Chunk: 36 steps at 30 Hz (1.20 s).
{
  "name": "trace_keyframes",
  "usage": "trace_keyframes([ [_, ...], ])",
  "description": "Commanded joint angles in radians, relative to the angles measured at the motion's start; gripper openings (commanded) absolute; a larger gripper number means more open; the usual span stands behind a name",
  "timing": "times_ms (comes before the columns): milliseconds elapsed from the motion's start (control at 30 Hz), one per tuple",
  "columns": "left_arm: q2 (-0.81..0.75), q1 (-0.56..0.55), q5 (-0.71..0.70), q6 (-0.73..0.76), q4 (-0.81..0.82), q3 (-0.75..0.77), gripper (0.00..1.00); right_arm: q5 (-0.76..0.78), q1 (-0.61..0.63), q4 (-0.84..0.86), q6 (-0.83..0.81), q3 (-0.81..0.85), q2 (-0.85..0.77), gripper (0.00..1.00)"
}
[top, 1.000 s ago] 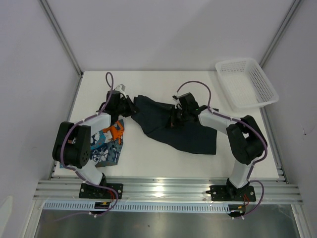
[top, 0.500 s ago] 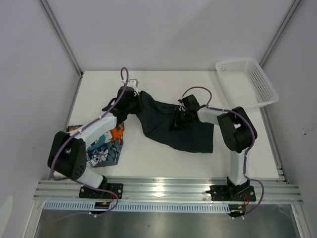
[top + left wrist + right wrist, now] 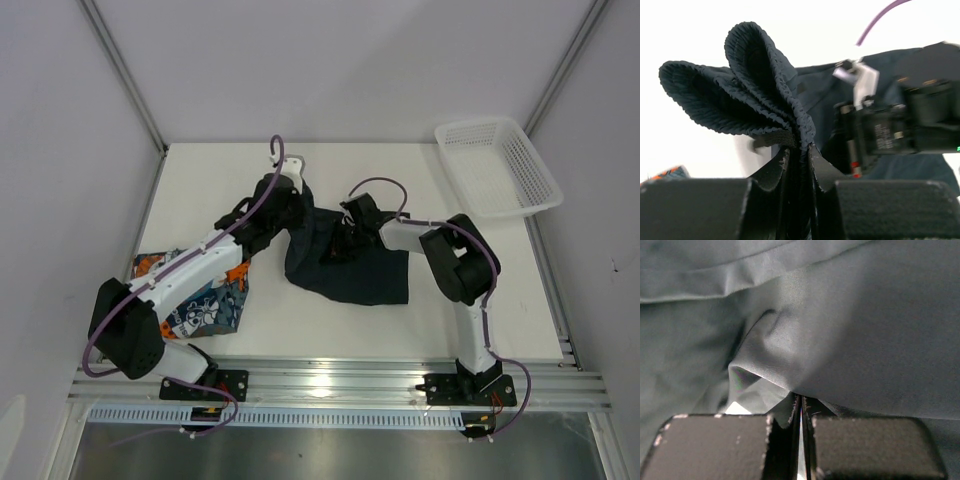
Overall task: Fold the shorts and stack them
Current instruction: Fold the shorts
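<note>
The plain dark navy shorts [image 3: 350, 270] lie bunched in the middle of the table. My left gripper [image 3: 292, 208] is shut on their gathered waistband [image 3: 765, 95] at the far left corner and holds it up. My right gripper [image 3: 340, 243] is shut on a fold of the same fabric [image 3: 840, 340] near the middle of the shorts. The printed orange, teal and white shorts [image 3: 205, 295] lie folded at the left, partly under my left arm.
A white mesh basket [image 3: 497, 167] stands at the back right corner. The table's front rail [image 3: 330, 382] runs along the near edge. My right gripper's body shows in the left wrist view [image 3: 890, 130], close to the held waistband.
My left gripper has carried the waistband to the right, toward my right gripper. The navy shorts have bunched narrower. My right gripper has moved a little left.
</note>
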Motion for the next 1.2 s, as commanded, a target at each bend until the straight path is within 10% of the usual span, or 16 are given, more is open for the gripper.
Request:
trace_keyframes([
  [0, 0.021, -0.063, -0.086, 0.033, -0.032, 0.084, 0.01, 0.052, 0.012, -0.037, 0.011, 0.020, 0.015, 0.00],
  [767, 0.067, -0.223, -0.074, -0.007, -0.061, 0.182, 0.01, -0.075, -0.005, -0.050, 0.070, 0.138, 0.126, 0.00],
  [1167, 0.075, -0.223, -0.175, 0.033, -0.084, 0.201, 0.01, -0.057, -0.040, -0.128, 0.040, 0.135, -0.153, 0.22],
])
